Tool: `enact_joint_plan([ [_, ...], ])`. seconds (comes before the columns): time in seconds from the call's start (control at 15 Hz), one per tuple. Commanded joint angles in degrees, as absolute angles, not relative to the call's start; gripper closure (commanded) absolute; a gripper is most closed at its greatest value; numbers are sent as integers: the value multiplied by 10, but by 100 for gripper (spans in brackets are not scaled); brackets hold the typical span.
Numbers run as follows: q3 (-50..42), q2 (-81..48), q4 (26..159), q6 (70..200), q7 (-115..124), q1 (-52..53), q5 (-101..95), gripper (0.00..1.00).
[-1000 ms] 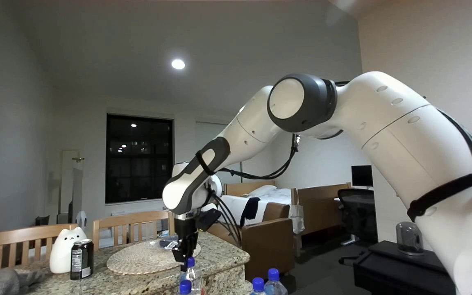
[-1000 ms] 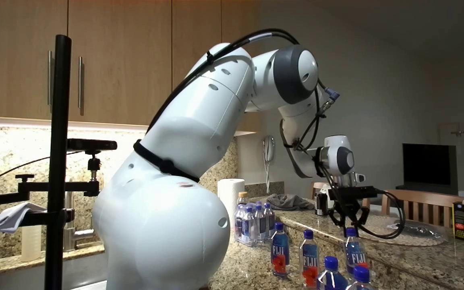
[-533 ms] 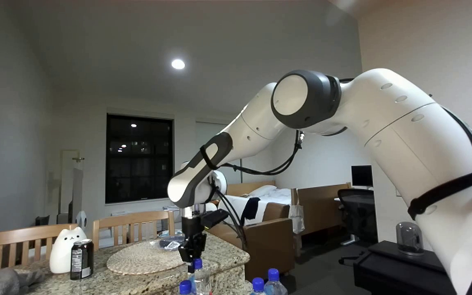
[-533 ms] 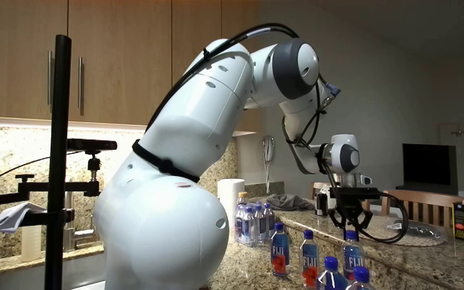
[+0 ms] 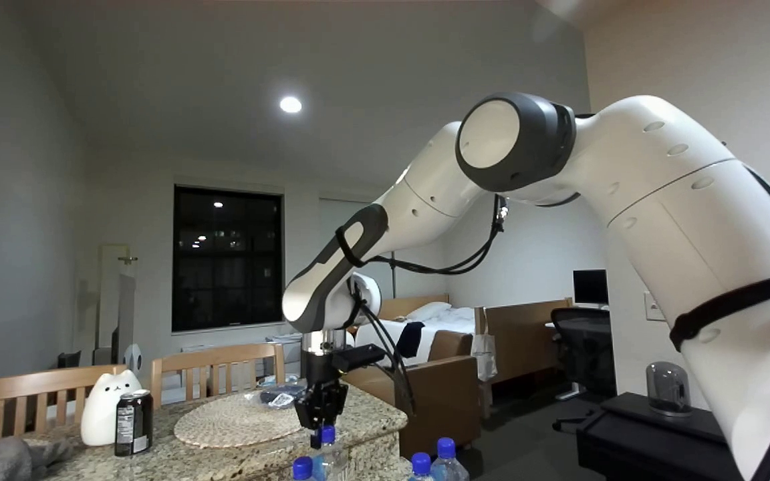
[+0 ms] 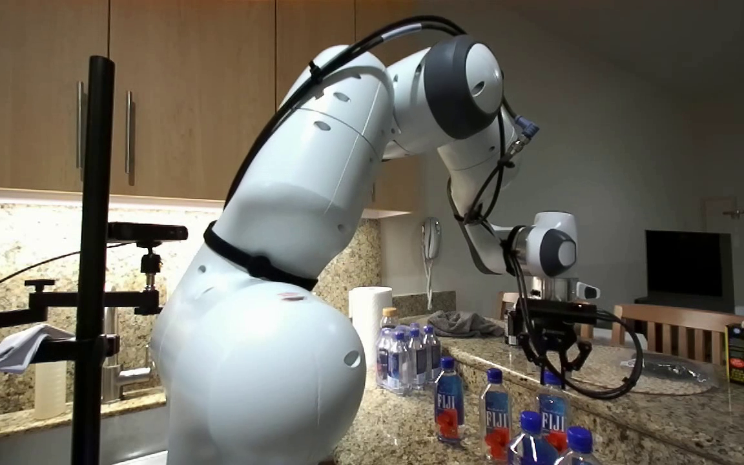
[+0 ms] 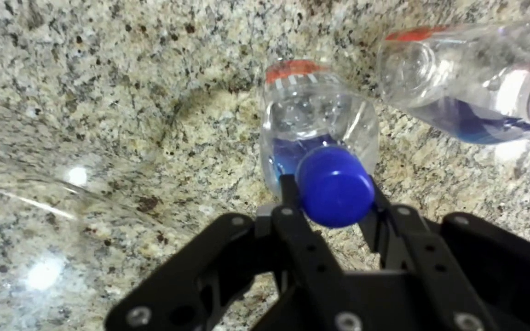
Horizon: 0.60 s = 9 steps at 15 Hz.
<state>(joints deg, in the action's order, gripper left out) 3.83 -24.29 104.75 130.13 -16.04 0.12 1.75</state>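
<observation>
In the wrist view we have the gripper (image 7: pixel 332 191) clenched on the blue cap (image 7: pixel 336 186) of a clear bottle (image 7: pixel 315 138) whose long axis runs away from the jaws between eleven and twelve o'clock, another bottle (image 7: pixel 467 82) sitting near at two o'clock.

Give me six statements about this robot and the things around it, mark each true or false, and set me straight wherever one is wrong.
1. The gripper is closed on a bottle. True.
2. That bottle's cap is red. False: the cap is blue.
3. A dark can stands close to a white cat-faced figure. True.
4. The gripper is also lifting the gray cloth. False: the gray cloth lies on the counter, apart from the gripper.
5. A paper towel roll stands upright. True.
6. The window is bright with daylight. False: the window is dark.
</observation>
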Motion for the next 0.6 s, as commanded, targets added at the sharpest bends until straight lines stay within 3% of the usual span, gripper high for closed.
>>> enact_joint_plan([
  [0.0, 29, -189, 1105, 1325, -112, 3, 14, 86],
  [0.2, 22, -175, 1124, 1343, -88, 10, -1, 86],
  [0.33, 20, -169, 1133, 1356, -79, 13, -9, 41],
  [0.4, 20, -168, 1136, 1358, -77, 13, -10, 41],
  [0.53, 21, -171, 1137, 1354, -76, 14, -7, 31],
])
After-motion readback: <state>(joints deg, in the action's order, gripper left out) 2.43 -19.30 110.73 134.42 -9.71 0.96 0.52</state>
